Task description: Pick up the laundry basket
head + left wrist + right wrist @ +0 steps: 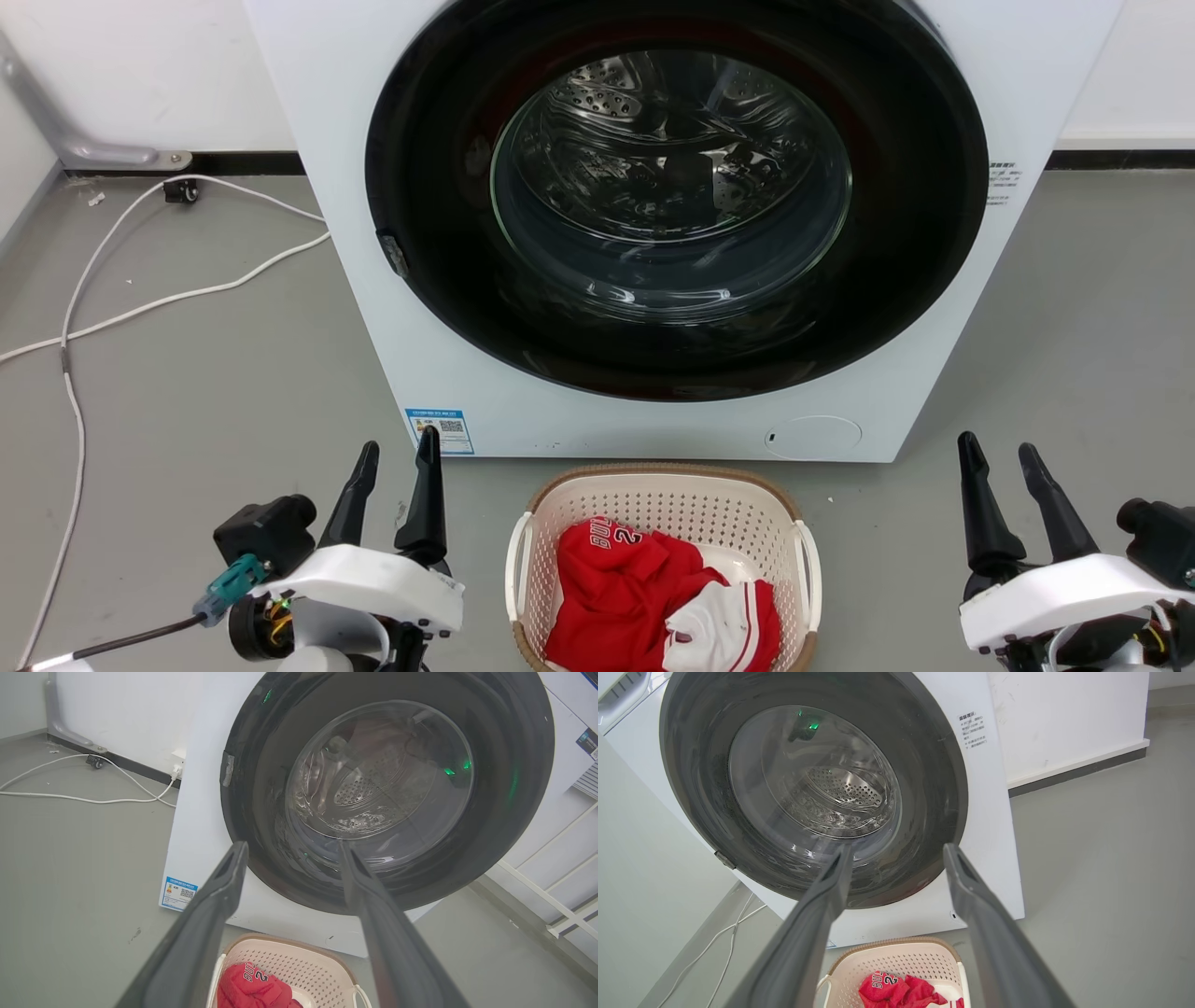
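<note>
One laundry basket (653, 504), one washing machine (373, 327) behind, left gripper (400, 441) and right gripper (996, 444) flanking, jaws of both spread

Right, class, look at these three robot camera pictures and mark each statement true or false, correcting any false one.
1. The laundry basket stands on the floor before the washing machine. True.
2. The laundry basket is empty. False: a red jersey lies in it.
3. The left tool and right tool are both open. True.
4. The left tool grips a basket handle. False: it holds nothing.
5. The white cable lies right of the washing machine. False: it lies left of it.
</note>
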